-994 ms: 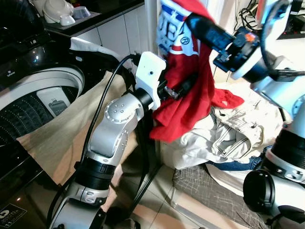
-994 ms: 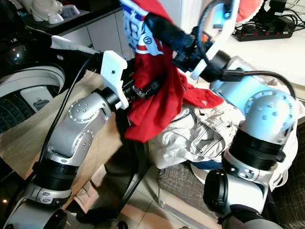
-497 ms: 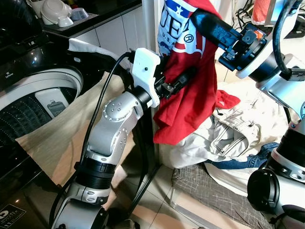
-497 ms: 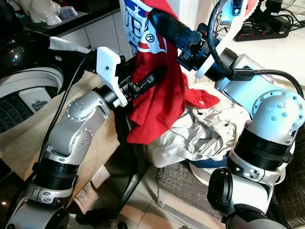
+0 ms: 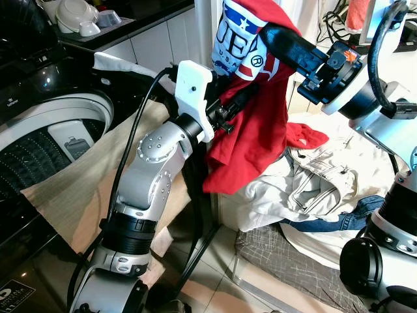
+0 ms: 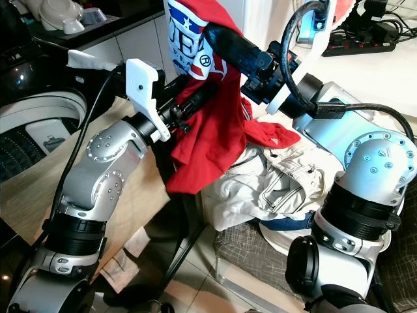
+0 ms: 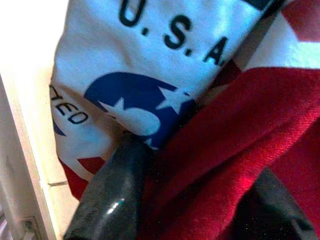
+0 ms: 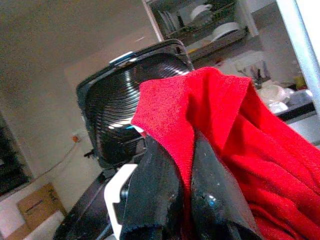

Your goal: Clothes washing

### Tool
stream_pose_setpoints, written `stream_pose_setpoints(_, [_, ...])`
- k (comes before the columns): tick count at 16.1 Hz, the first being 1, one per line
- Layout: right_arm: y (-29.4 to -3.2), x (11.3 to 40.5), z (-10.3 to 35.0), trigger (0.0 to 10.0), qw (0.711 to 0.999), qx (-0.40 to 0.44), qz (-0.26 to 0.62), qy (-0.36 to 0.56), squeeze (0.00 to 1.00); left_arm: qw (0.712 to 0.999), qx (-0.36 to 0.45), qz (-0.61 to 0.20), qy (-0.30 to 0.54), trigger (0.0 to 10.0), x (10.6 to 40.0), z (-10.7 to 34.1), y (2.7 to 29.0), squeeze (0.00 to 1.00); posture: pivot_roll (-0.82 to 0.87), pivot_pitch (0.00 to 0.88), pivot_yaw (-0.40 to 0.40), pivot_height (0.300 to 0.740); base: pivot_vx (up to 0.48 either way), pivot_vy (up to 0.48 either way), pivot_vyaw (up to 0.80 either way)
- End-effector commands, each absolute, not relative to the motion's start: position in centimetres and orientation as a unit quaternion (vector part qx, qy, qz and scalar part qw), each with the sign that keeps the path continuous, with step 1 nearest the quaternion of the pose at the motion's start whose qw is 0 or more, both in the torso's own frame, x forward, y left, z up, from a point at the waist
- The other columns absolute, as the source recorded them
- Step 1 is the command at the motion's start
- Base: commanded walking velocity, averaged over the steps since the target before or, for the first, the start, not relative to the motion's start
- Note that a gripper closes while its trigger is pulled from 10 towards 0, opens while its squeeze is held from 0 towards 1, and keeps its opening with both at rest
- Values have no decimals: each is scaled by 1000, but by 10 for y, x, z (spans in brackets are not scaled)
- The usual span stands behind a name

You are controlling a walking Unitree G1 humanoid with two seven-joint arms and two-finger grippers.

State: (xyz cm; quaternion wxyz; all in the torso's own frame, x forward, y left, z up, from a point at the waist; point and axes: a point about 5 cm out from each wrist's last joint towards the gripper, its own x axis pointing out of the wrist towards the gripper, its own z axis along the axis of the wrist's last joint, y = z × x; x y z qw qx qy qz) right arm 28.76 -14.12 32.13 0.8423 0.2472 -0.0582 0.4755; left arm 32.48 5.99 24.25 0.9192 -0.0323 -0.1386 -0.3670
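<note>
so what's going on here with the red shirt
The robot holds a red shirt up in the air with its right gripper. The right gripper is shut on a fold of it, and the left gripper has cloth between its fingers. The open washer is to its left, and more clothes are piled below.

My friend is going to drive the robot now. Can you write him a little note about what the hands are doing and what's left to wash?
Right gripper: shut on the red shirt, holding it up high.
Left gripper: pushed into the same shirt lower down, fingers either side of a fold.
Washing machine: open, to the robot's left.
Clothes pile: pale and denim clothes lie on the robot's right.
Done: shirt lifted off the pile.
Left: get the shirt into the drum, then the rest of the pile.
</note>
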Motion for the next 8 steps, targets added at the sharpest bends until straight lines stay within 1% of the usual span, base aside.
stream_pose_setpoints(1, [-141,284,323,10000,850,229,469,-66,0,927,-38,-344,-142,0,330,247,68,0,-86,0,104,740,0,0,0])
stream_pose_setpoints(2, [-142,284,318,10000,857,223,460,-59,169,932,-42,-327,-148,0,333,250,72,0,-86,0,104,740,0,0,0])
stream_pose_setpoints(3, [-144,283,314,10000,862,223,453,-53,1000,939,-41,-304,-154,0,337,254,79,0,-84,0,104,740,0,0,0])
stream_pose_setpoints(4, [-144,283,313,10000,864,222,448,-52,1000,940,-40,-301,-154,0,338,254,80,0,-84,0,104,740,0,0,0])
stream_pose_setpoints(6, [-149,283,306,10000,878,212,426,-47,1000,948,-36,-271,-162,0,343,259,90,0,-86,0,110,740,0,0,0])
stream_pose_setpoints(8, [-152,281,303,10000,884,207,417,-43,1000,951,-39,-258,-167,0,346,263,95,0,-88,0,112,740,0,0,0])
